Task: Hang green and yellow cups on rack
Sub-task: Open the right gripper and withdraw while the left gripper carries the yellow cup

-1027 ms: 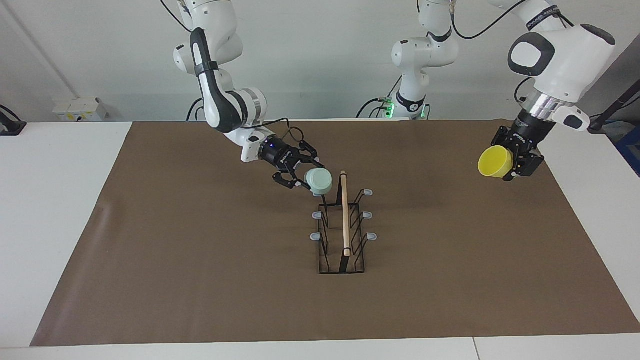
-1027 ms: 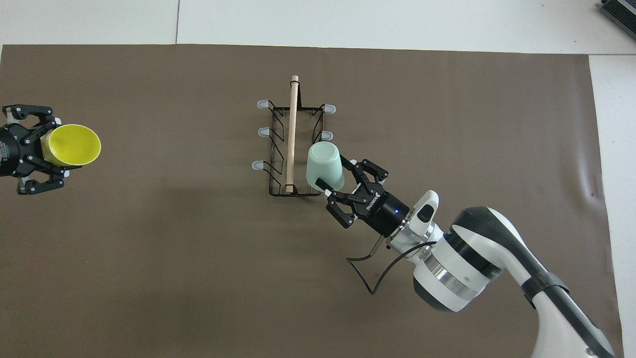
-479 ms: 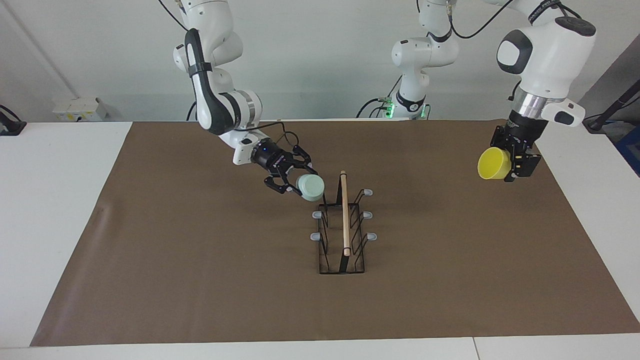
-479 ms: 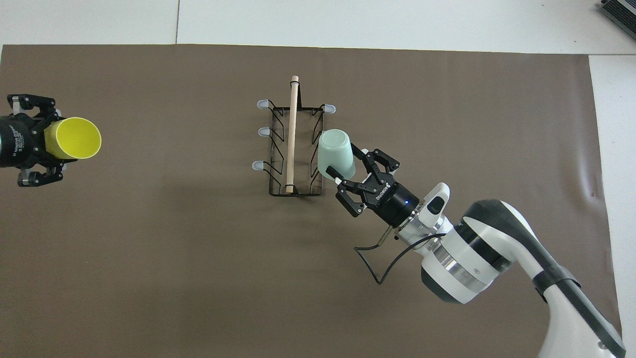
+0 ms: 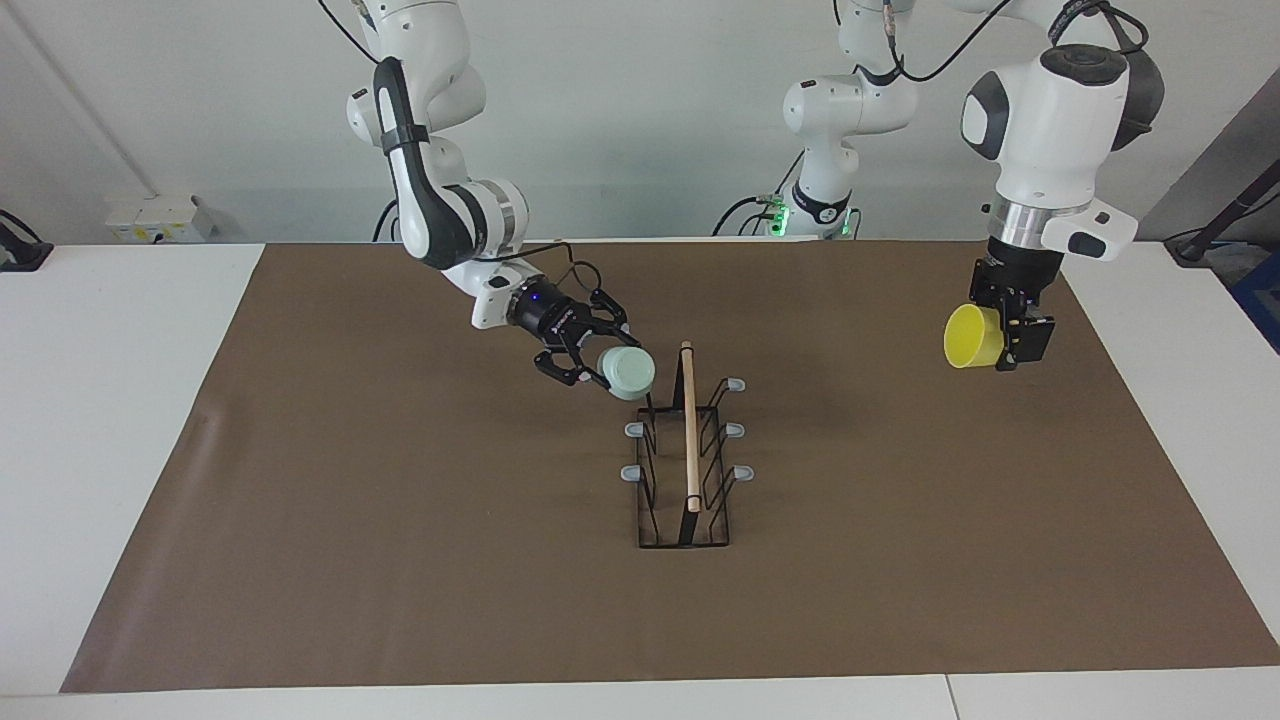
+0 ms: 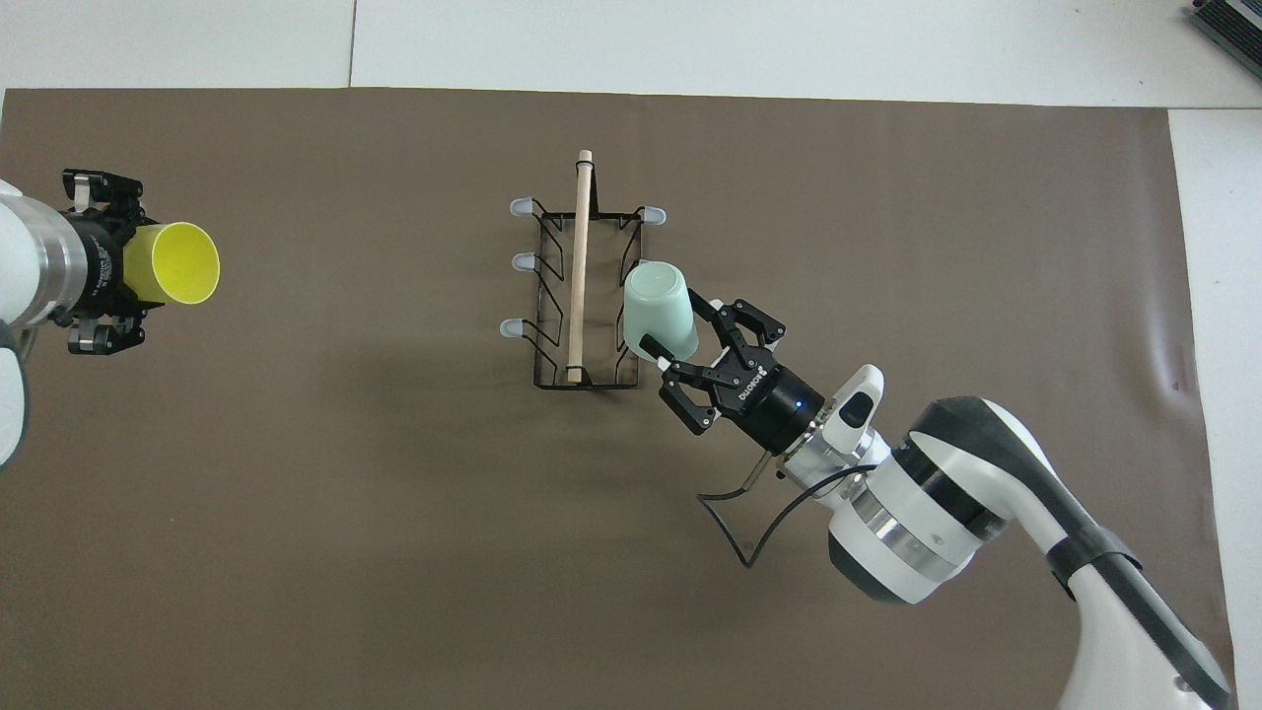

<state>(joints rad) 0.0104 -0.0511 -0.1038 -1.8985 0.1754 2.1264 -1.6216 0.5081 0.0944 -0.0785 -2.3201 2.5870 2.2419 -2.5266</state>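
Observation:
The black wire rack (image 5: 686,452) (image 6: 582,286) with a wooden rod on top stands mid-table. My right gripper (image 5: 606,371) (image 6: 678,340) is shut on the rim of the pale green cup (image 5: 630,373) (image 6: 659,311). That cup is tipped on its side, bottom toward the rack, over the rack's prong nearest the robots on the right arm's side. It hides that prong, and I cannot tell whether they touch. Over the left arm's end of the mat, my left gripper (image 5: 1012,335) (image 6: 116,276) is shut on the yellow cup (image 5: 972,337) (image 6: 179,276), whose mouth faces the rack.
A brown mat (image 5: 400,550) (image 6: 345,542) covers most of the white table (image 5: 120,400). Several grey-tipped prongs (image 5: 735,430) (image 6: 523,261) on the rack are bare. The right arm's cable (image 6: 735,523) loops over the mat beside its wrist.
The right gripper drew the green cup away from the rod, then edged it back toward the rack. The left arm swung its wrist upright and carried the yellow cup a little toward the rack.

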